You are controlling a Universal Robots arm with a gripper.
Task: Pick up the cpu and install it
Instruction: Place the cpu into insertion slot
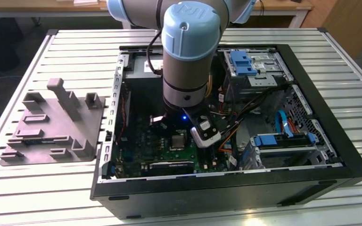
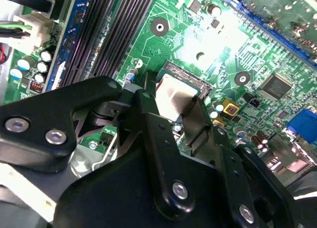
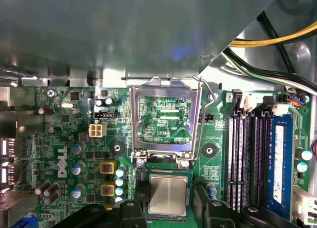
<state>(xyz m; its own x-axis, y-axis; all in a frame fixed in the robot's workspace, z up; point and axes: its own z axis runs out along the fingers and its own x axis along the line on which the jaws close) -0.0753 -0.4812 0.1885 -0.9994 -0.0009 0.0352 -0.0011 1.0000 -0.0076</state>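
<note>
The cpu (image 3: 168, 194), a small square chip with a pale silver top, sits low over the motherboard socket between the two black fingers (image 3: 134, 212) of my gripper (image 3: 168, 210). In the second wrist view the fingers (image 2: 148, 124) stand close on either side of the cpu (image 2: 171, 95), and the gripper (image 2: 174, 103) appears shut on it. The socket's metal frame (image 3: 166, 116) is flipped open just beyond the chip, with its lever (image 3: 208, 97) raised. The exterior view has my gripper (image 1: 179, 133) down inside the open computer case, over the green motherboard (image 1: 162, 150).
The black case (image 1: 332, 117) walls surround the arm. Memory slots (image 3: 247, 154) and a blue module (image 3: 280, 163) lie beside the socket, with cables (image 3: 277, 40) above them. Drive bays with blue clips (image 1: 241, 63) fill the case's far side. A grey-purple fixture (image 1: 49, 127) stands on the slatted table at the exterior view's left.
</note>
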